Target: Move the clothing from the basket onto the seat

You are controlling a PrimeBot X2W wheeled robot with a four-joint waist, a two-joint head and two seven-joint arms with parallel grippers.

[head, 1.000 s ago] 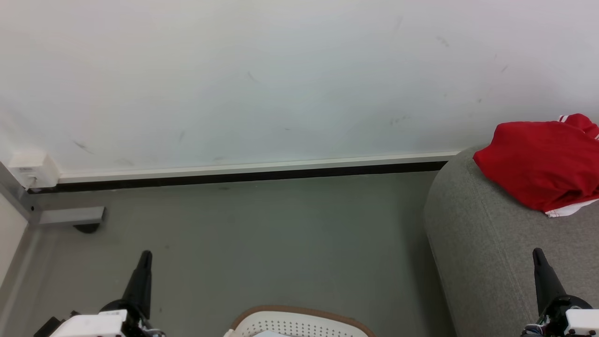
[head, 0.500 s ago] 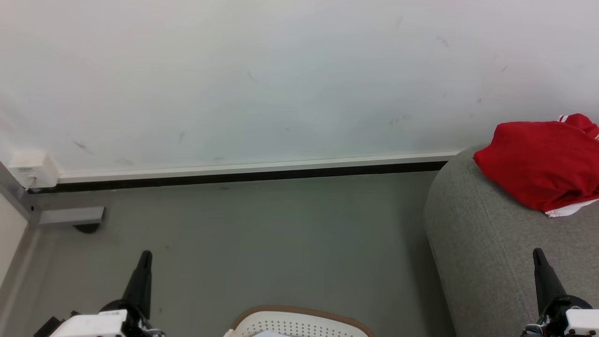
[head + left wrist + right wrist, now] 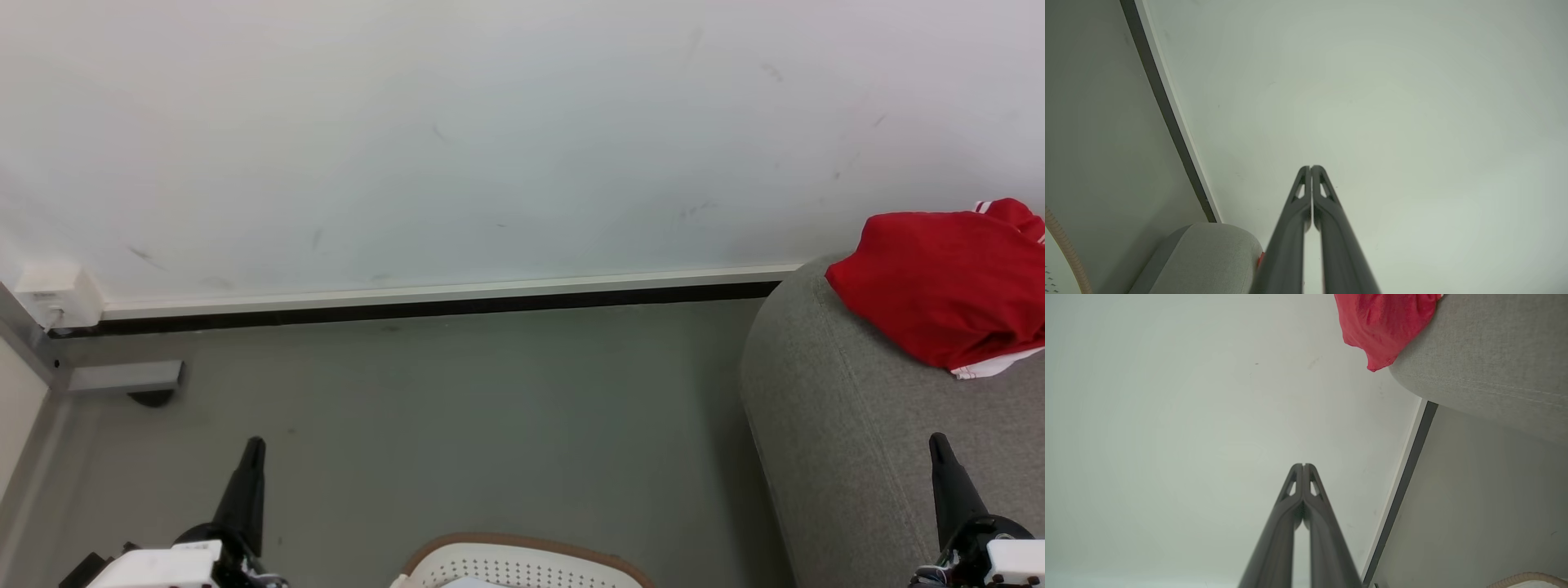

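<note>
Clothing [image 3: 939, 286] lay bunched in a red heap on the seat [image 3: 849, 425], at the far right, its white hem edge turned towards me and a striped bit of trim on its far side. On the right wrist view a fold of the red cloth hung past the seat's rounded edge, close by the wall [image 3: 490, 147]. The basket [image 3: 522, 541] stood on the floor [image 3: 457, 408] at the near middle, left of the seat and well apart from the clothing. My left gripper [image 3: 1310, 168] hung at the near left above the floor, its two dark fingers pressed together, holding nothing. My right gripper [image 3: 1303, 465] hung at the near right, seen against the seat's grey cloth, fingers likewise pressed together and bare.
</note>
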